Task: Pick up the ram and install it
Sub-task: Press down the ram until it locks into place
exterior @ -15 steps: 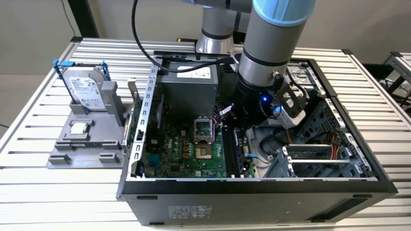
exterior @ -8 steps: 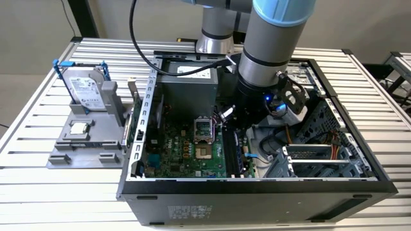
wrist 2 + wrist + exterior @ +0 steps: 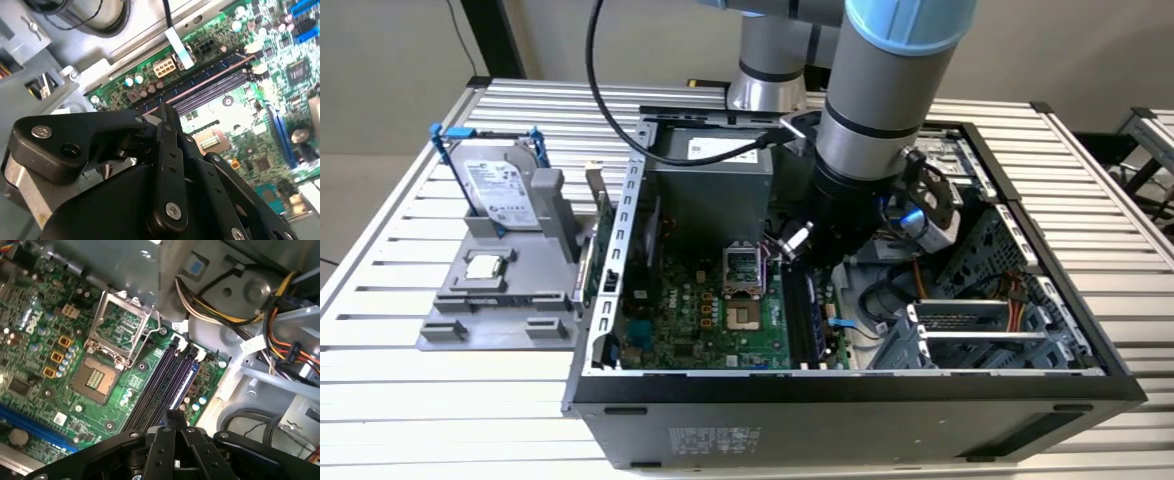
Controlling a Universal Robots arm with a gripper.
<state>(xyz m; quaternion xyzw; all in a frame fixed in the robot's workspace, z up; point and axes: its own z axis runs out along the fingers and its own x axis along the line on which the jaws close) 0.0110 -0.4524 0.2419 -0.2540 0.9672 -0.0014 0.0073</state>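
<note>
Ram (image 3: pixel 182 384): as far as I can tell it stands on edge in the memory slot nearest the board's cable-side edge. It reads as a long dark strip with a bright blue-white line along its top. Can't confirm it's fully seated.

Hand (image 3: pixel 174 416) is right over that end of the slots (image 3: pixel 159 386), fingers pressed together, nothing visibly pinched between them. In the exterior view the arm reaches down into the open case (image 3: pixel 854 385), near the middle of the motherboard (image 3: pixel 45 340).

Risks from here, my read:
- If the stick is skewed or its notch is off, any downward force loads one end. That bends the stick or cracks the slot.
- White latches (image 3: pixel 199 355) at the far slot end look tipped outward. If they don't close, the stick is only half in.
- Hand slightly off line would land on the neighbouring empty slot, or on the small capacitors beside it.
- Cable bundle (image 3: pixel 280 340) runs close past the board edge. Wrist could snag it.

Containers:
- Case: holds the board, power supply and cables. Processor socket (image 3: pixel 94 382) is bare, its metal frame (image 3: pixel 122 322) flipped up.
- Grey tray (image 3: pixel 494 322) on the table (image 3: pixel 400 400), toward the exterior view's left edge: hard drive (image 3: pixel 500 185) standing upright in its blue frame, processor chip (image 3: pixel 483 266) lying flat in front of it.
</note>
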